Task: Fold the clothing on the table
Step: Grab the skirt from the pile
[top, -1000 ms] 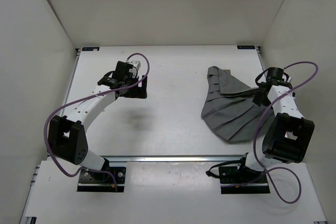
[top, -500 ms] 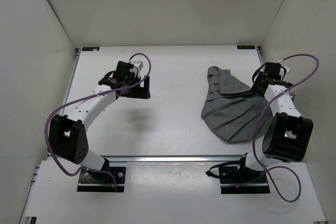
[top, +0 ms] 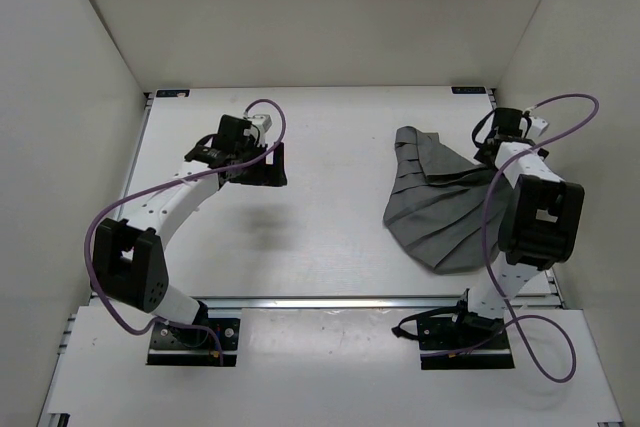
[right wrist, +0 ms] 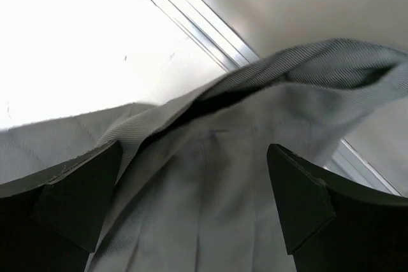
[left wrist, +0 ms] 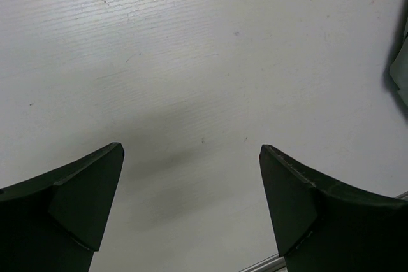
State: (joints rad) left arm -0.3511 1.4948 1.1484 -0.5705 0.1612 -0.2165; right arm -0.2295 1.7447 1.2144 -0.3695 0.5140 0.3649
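Left jaws gape wide over the matte white counter [top: 330, 147]; right jaws, wide too, hang above the pleated grey fabric garment [top: 440, 202], its edge hidden behind the right arm [top: 535, 217].

Clothing [top: 440, 209]: mid-grey, pleated, skirt-like. Lies in rumpled fan on right half of table [top: 330, 237], pleats widening toward near edge, far end bunched and folded over. Table matte white.

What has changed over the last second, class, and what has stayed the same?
The right arm reached forward and carried the right end effector farther from its base, above the far right edge of the clothing; nothing was grasped or released. The clothing stayed put; the left arm and left end effector barely shifted.
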